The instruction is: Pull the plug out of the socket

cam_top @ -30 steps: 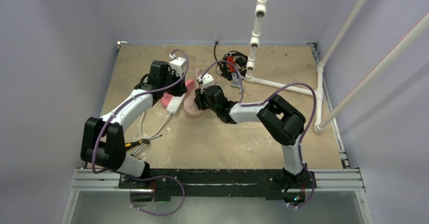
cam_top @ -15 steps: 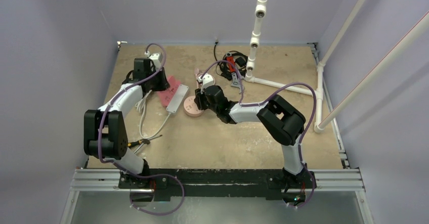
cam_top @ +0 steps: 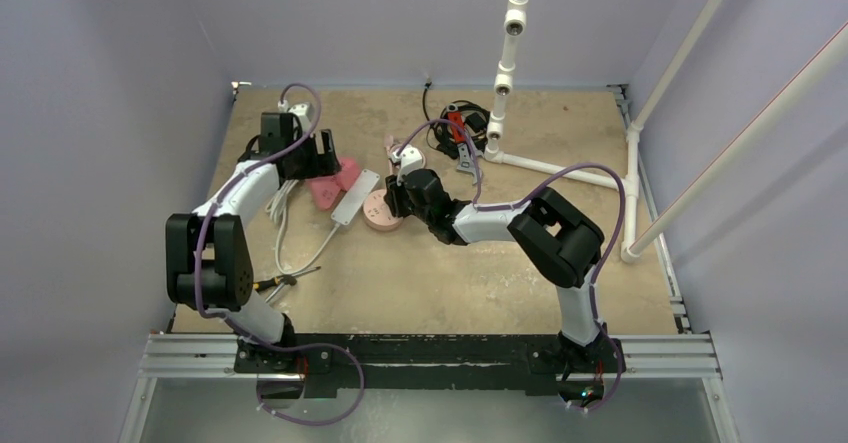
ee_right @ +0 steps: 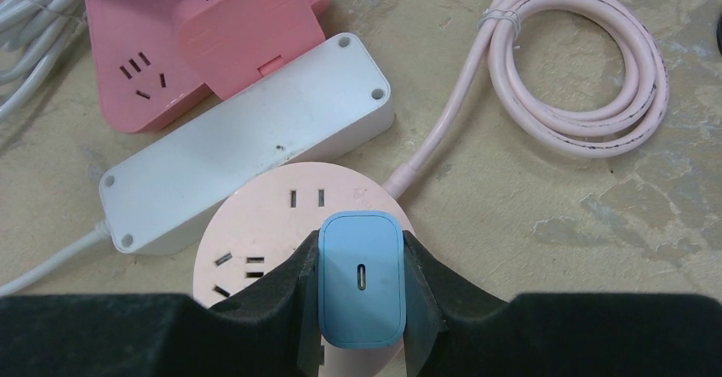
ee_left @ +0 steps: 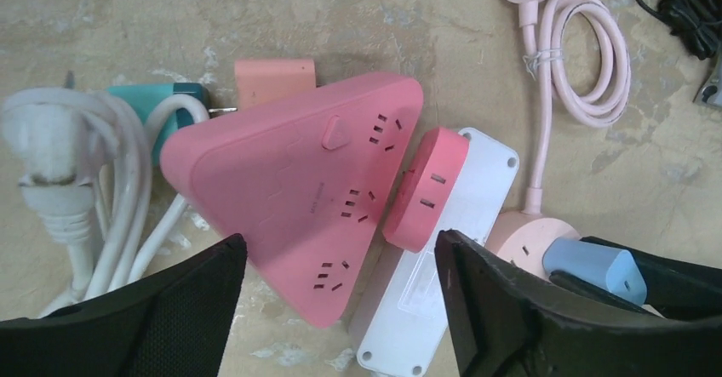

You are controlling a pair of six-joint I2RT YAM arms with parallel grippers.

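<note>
The right hand (ee_right: 361,262) is clenching the plug (ee_right: 360,300) by its two flat sides. The plug is sitting in the socket (ee_right: 255,232), which is lying on the table (ee_right: 528,249) just beside a white strip (ee_right: 247,139). The left hand (ee_left: 336,262) is hanging released over a pink triangular strip (ee_left: 289,181). The plug is looking small, stiff and slick. The light socket is likely going to lift with it, so a low grip and straight pull are looking wise.

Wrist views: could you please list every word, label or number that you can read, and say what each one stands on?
No text can be read.
On the pink triangular power strip: a faint mark, too small to read.
On the plug: only an oval port, no lettering.
</note>
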